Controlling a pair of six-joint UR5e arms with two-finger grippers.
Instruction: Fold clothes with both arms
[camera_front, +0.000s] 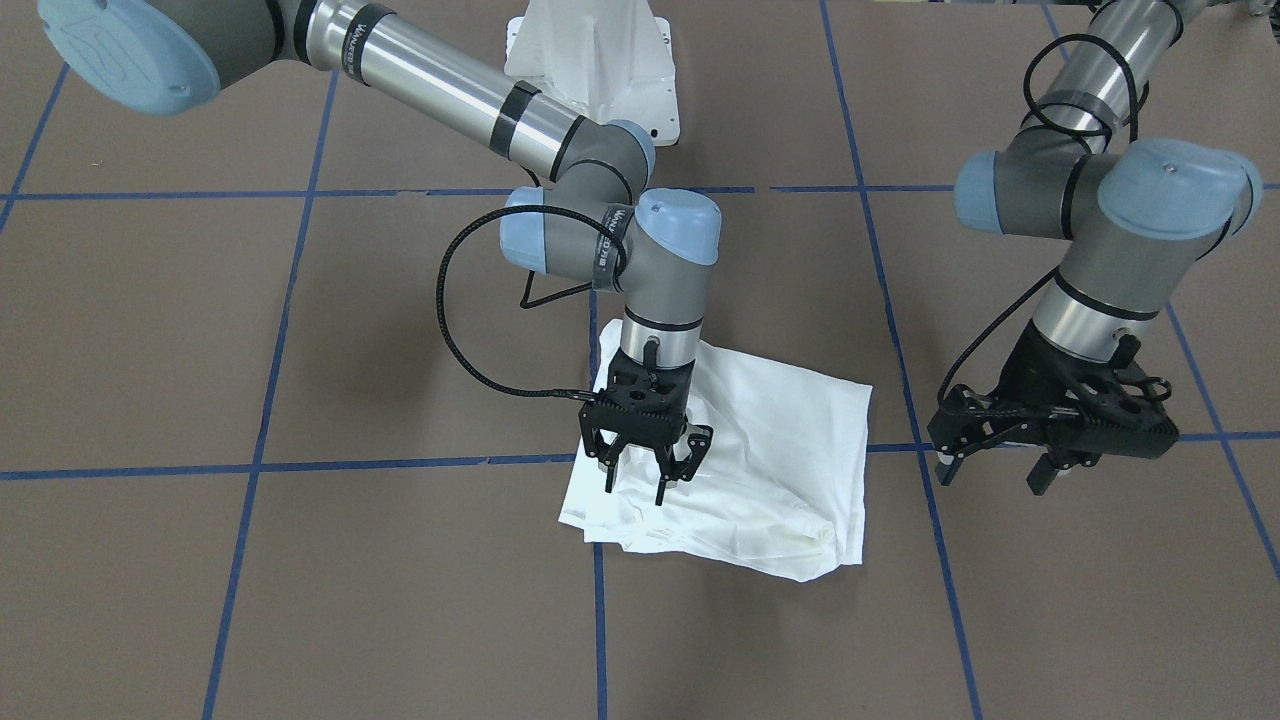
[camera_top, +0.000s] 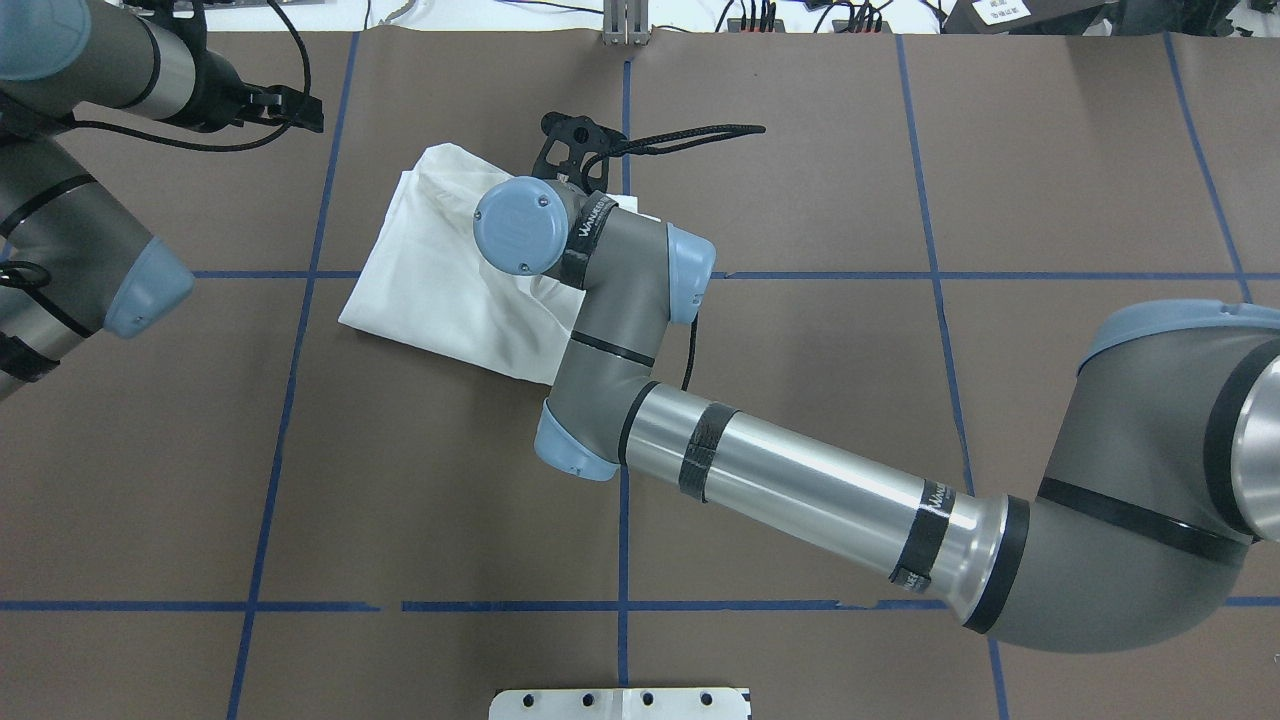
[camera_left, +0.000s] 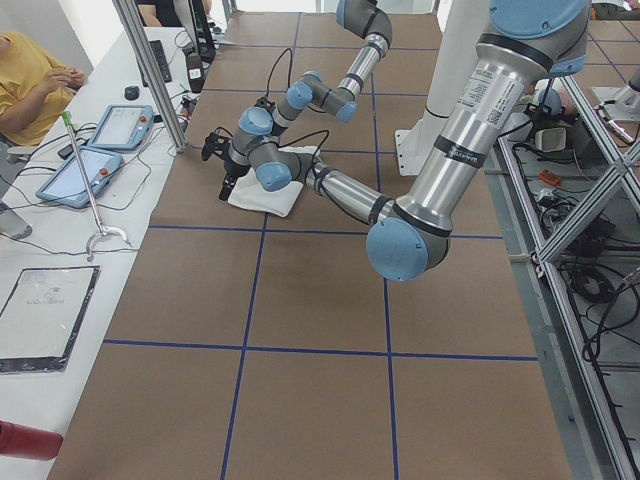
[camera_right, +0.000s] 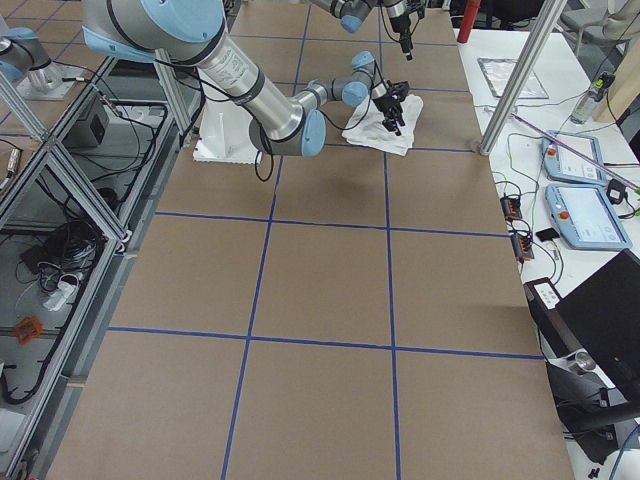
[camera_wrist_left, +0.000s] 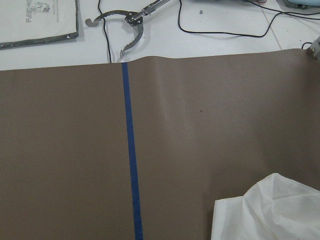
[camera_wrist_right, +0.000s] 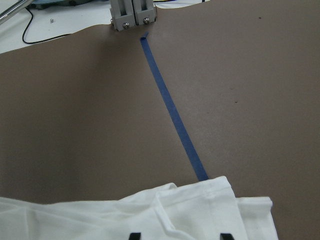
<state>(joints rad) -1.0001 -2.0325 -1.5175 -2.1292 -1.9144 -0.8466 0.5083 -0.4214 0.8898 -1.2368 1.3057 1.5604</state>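
Note:
The white shirt (camera_front: 770, 450) lies on the brown table as a folded, wrinkled bundle; no printed text shows. It also shows in the overhead view (camera_top: 430, 270) and both side views (camera_left: 265, 195) (camera_right: 385, 130). My right gripper (camera_front: 640, 482) points down, open and empty, with its fingertips at the bundle's edge. Its wrist view shows the shirt (camera_wrist_right: 150, 215) just below the two fingertips (camera_wrist_right: 134, 235). My left gripper (camera_front: 995, 470) hovers open and empty beside the shirt, apart from it. Its wrist view catches only a shirt corner (camera_wrist_left: 270, 210).
The white metal pedestal (camera_front: 600, 60) stands at the robot's base. Blue tape lines (camera_front: 400, 465) cross the table. A frame post (camera_wrist_right: 132, 12) stands at the far edge. A side table with tablets (camera_left: 100, 130) and a grabber tool (camera_wrist_left: 125, 20) lies beyond it.

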